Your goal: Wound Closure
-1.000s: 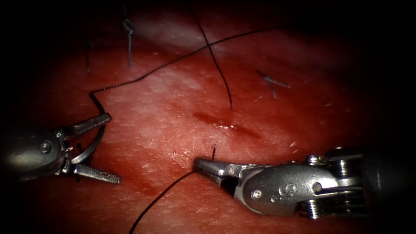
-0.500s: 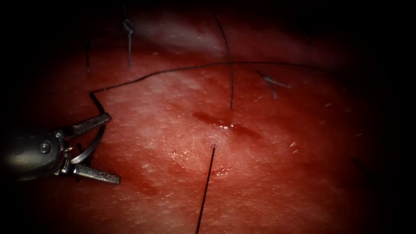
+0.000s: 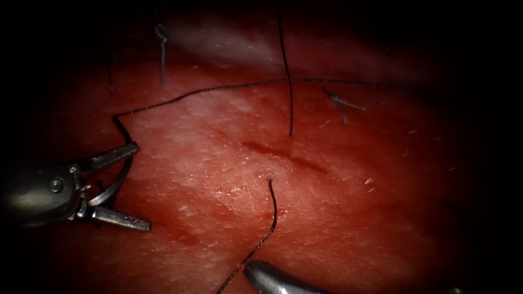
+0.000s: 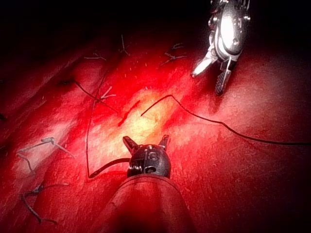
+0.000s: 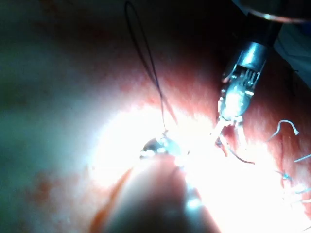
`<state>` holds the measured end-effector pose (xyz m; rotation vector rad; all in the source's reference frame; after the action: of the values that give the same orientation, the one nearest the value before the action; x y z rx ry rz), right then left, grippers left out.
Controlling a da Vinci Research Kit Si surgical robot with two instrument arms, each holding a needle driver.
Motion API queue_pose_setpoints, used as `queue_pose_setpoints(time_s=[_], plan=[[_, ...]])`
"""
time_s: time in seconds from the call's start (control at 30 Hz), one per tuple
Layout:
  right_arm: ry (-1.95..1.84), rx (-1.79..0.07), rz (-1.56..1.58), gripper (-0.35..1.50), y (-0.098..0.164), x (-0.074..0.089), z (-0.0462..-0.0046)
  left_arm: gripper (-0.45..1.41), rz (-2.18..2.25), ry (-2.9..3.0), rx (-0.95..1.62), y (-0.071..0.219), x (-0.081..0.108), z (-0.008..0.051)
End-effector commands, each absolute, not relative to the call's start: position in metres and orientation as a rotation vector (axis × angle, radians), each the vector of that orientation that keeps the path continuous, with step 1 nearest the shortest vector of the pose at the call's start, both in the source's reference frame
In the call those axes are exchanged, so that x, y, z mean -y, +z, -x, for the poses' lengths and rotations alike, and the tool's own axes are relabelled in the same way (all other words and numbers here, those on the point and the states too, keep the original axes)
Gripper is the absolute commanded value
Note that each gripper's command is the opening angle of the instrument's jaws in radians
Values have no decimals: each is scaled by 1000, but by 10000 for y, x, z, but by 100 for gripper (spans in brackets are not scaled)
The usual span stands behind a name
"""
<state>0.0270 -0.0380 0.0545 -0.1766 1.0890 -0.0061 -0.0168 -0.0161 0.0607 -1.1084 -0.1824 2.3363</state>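
The red, wet tissue [image 3: 338,218] carries a short dark cut [image 3: 283,154] at its middle. Well left of the cut, the left tool [image 3: 117,182] has its fingers spread wide around the curved needle [image 3: 111,185], which lies out of the tissue. Thread [image 3: 218,89] runs across to the right. The right tool [image 3: 267,275] sits below the cut beside the thread; whether its fingers grip anything cannot be told.
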Motion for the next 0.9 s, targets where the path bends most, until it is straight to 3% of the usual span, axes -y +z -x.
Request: queue_pose_setpoints(time_s=[0.03,0.6,0.67,0.7,0.73,0.8,0.83,0.87,0.9], plan=[[-8,-1075,200,114,570,368,-273,49,1109,2336,183,613,164,173],[0,-1042,282,118,658,344,-278,49,1109,2336,183,613,165,173],[-1,-1037,284,111,663,343,-280,49,1109,2336,183,613,164,173],[-1,-1035,286,103,665,343,-281,49,1109,2336,183,613,164,173],[-2,-1035,288,83,666,344,-282,49,1109,2336,183,613,165,173],[-8,-1029,297,25,669,347,-283,48,1112,2336,186,613,164,173],[-9,-1029,298,-15,670,348,-282,46,1112,2336,186,613,164,173],[-11,-1033,300,-35,670,350,-281,46,1112,2336,186,614,164,173],[-6,-1030,287,-35,669,352,-279,46,1113,2336,186,614,163,173]])
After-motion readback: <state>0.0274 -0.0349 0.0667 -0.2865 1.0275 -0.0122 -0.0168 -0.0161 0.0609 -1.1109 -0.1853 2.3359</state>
